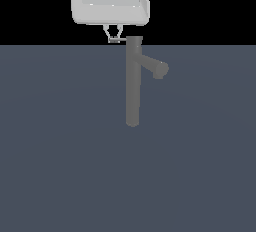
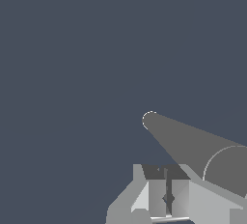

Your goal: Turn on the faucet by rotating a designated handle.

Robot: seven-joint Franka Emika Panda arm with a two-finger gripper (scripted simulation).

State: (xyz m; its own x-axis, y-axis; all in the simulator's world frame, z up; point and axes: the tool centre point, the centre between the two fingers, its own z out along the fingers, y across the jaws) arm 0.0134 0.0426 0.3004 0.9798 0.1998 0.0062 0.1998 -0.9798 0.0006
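The faucet [image 1: 132, 86] is a tall grey column standing on the dark floor, with a thick angled spout [image 1: 156, 68] toward the exterior view's right. The handle [image 1: 116, 40], a thin pale rod, sticks out from the faucet's top toward the exterior view's left. My white gripper [image 1: 114, 37] hangs right above that rod, its fingers drawn together with the tips at the rod. In the wrist view the fingers [image 2: 157, 191] stand shut with only a narrow slit between them, and the handle [image 2: 169, 218] lies across their tips. The faucet column [image 2: 188, 143] runs down beside them.
A flat dark blue-grey floor [image 1: 60, 151] surrounds the faucet in both views. Nothing else stands on it.
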